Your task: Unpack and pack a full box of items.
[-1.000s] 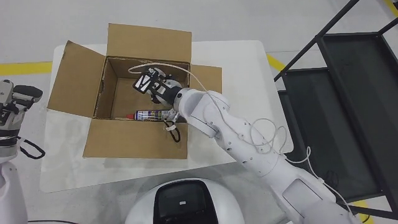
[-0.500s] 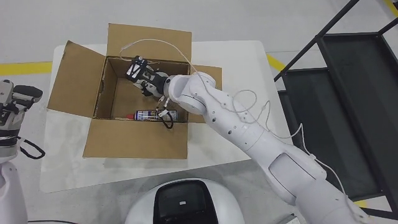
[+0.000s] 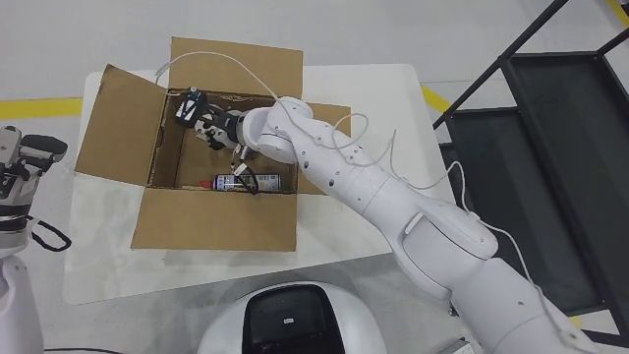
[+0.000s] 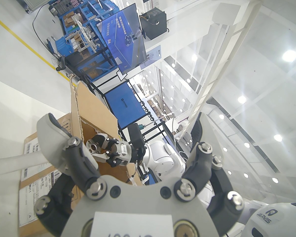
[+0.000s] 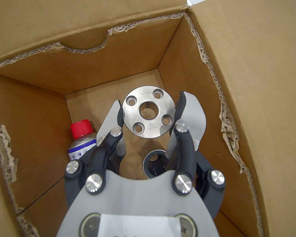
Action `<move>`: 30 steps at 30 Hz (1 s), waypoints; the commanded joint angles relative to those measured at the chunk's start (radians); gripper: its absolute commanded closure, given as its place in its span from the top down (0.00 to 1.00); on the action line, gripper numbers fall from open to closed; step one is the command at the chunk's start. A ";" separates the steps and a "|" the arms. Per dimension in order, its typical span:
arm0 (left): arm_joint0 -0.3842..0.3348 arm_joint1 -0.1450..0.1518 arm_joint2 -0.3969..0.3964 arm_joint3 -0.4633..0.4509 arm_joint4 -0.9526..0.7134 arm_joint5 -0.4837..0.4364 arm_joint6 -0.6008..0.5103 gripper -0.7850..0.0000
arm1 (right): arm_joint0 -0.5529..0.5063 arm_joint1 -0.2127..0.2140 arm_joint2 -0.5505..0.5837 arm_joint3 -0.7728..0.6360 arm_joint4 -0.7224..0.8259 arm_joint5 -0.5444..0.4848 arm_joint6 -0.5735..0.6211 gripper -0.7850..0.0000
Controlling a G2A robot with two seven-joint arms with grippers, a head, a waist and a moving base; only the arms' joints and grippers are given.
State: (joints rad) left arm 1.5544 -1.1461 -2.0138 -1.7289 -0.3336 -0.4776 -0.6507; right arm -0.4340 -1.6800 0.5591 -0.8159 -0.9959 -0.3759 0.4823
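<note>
**Bench** (image 3: 108,265): white top, carries the box.

**Cardboard box** (image 3: 118,128): standing open, all four flaps folded out, torn corrugated edges along the rim.

**Right arm** (image 3: 373,192): stretched across the box, wrist over the far corner.

**Left pincer** (image 4: 123,124): parked off the bench edge and tilted upward. Fingers spread wide, nothing between them.

**Right pincer** (image 5: 150,106): inside the box near a corner, closed onto the rim of the flange, one pad on each side.

**Aerosol can** (image 5: 80,136): red cap, lying on the box floor beside the right pincer.

**Steel flange** (image 5: 151,128): round disc with a centre bore and four bolt holes. It is held by its edge above the box floor, apparently to be set down inside.

**Dark ring-shaped part** (image 5: 154,165): low in the box under the pincer. Whether it touches the flange cannot be told.

**Wrist cable** (image 3: 246,179): a loop hangs into the box over the can.

**Hazards, as judged:**
- The smooth, heavy disc is pinched on a thin rim, so it may pivot or slip and drop onto the ring part.
- A finger may catch the near walls or the torn edge.
- The cable loop may snag the can when the arm withdraws.
</note>
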 commanded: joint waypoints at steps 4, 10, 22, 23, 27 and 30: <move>0.000 0.000 0.000 0.000 0.000 0.000 0.000 1.00 | 0.047 -0.055 -0.038 0.137 0.036 -0.052 -0.031 0.00; 0.000 0.000 0.000 0.000 0.000 0.000 0.000 1.00 | 0.081 -0.122 -0.076 0.291 0.052 -0.082 -0.086 0.00; 0.000 0.000 0.000 0.000 0.000 0.000 0.000 1.00 | 0.123 -0.214 -0.110 0.509 0.039 -0.165 -0.157 0.00; 0.000 0.000 0.000 0.000 0.000 0.000 0.000 1.00 | 0.125 -0.219 -0.109 0.523 0.040 -0.165 -0.164 0.00; 0.000 0.000 0.000 0.000 0.000 0.000 0.000 1.00 | 0.129 -0.238 -0.113 0.562 0.030 -0.161 -0.181 0.00; 0.000 0.000 0.000 0.000 0.000 0.000 0.000 1.00 | 0.130 -0.248 -0.111 0.588 0.031 -0.155 -0.193 0.00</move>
State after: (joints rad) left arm 1.5544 -1.1461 -2.0138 -1.7289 -0.3336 -0.4776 -0.6507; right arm -0.3039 -1.9258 0.4476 -0.2348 -0.9654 -0.5336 0.2914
